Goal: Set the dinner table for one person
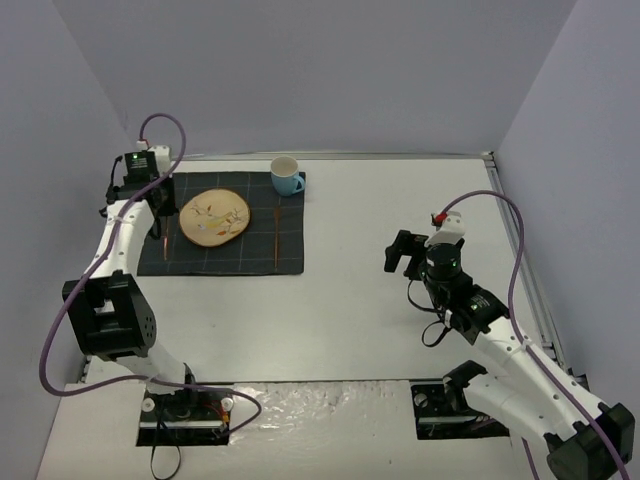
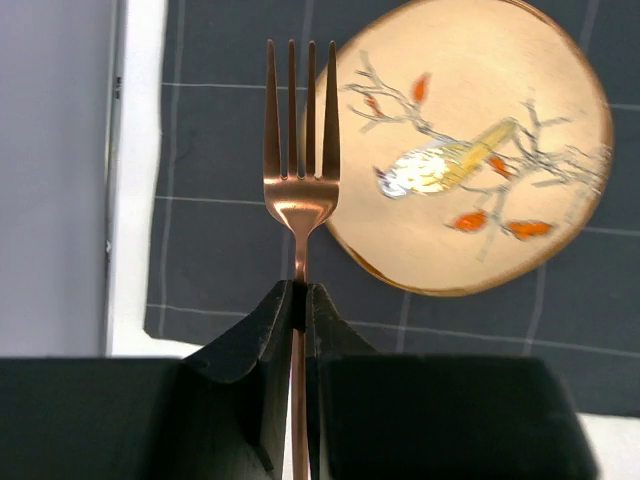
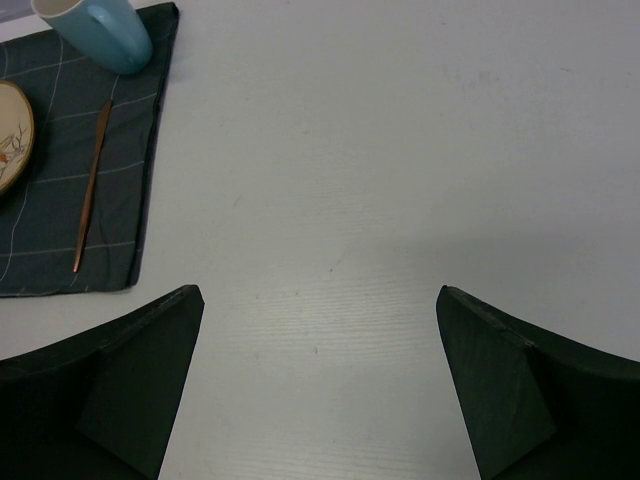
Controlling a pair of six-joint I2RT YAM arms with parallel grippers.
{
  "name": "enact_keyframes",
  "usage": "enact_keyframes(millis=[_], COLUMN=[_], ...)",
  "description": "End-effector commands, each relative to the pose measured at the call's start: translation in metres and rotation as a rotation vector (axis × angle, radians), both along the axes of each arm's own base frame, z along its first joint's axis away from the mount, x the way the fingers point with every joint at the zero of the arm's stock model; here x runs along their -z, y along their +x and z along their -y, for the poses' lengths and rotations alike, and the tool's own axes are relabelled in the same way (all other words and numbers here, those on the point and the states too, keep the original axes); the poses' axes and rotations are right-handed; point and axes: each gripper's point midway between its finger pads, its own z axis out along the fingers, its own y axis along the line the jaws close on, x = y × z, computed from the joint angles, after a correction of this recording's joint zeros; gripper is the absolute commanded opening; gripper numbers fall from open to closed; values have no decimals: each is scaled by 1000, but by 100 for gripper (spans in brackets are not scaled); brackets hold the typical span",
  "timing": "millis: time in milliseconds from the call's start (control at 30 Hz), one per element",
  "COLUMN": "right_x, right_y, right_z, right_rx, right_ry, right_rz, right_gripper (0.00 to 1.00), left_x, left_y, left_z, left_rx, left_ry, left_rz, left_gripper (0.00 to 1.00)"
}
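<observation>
White dinner table [image 1: 380, 200]: we find the left gripper [image 2: 300, 292] clamped on the fork [image 2: 300, 190], held lengthwise just left of the plate [image 2: 470, 150]; right gripper [image 3: 318, 292] agape, well right of it.

Dark grid placemat [image 1: 222, 250] near counter [image 1: 360, 320] far-left corner. On it: round bird-pattern plate [image 1: 214, 216], blue mug [image 1: 287, 177] at mat's far-right corner. Copper fork [image 2: 300, 195] left of plate, slim copper utensil [image 1: 276, 238] right.

A large flat white tabletop [image 3: 400, 150] fills most of the frame. At upper left lies a dark grid-lined cloth placemat [image 3: 50, 230]. On it are a light blue ceramic mug [image 3: 105, 30], a slim copper-coloured utensil [image 3: 92, 185] and the edge of a round beige plate [image 3: 8, 135]. The right gripper [image 3: 318, 300] has its black fingers [image 3: 140, 360] spread wide in the bottom corners.
</observation>
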Motion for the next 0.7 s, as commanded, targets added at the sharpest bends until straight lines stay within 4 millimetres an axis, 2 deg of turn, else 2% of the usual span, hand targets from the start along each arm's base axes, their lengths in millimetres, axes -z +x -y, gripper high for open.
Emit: enact_keyframes(millis=[0,100,200,333,500,667], right_x=[-23,-21,-21,-20,-15,-10], right_y=[13,15,18,21,26,30], right_z=[-17,-17,-20,-22,-24,-30], right_rx=[-73,-76,-88,-94,-93,-105], right_ry=[30,13,8,1,-11,-7], right_rz=[88,87,84,82,66,47], right_gripper=[100,100,100,100,100,100], left_x=[-10,6,32,53,71,85], left_y=[38,53,70,82,87,82], left_z=[-25,-31,-43,-60,-77,-91], left_rx=[71,78,71,73,78,58], left_ry=[-18,-18,-31,-51,-41,-27], left_rz=[116,94,59,41,8,-16], left_gripper=[0,0,0,0,0,0])
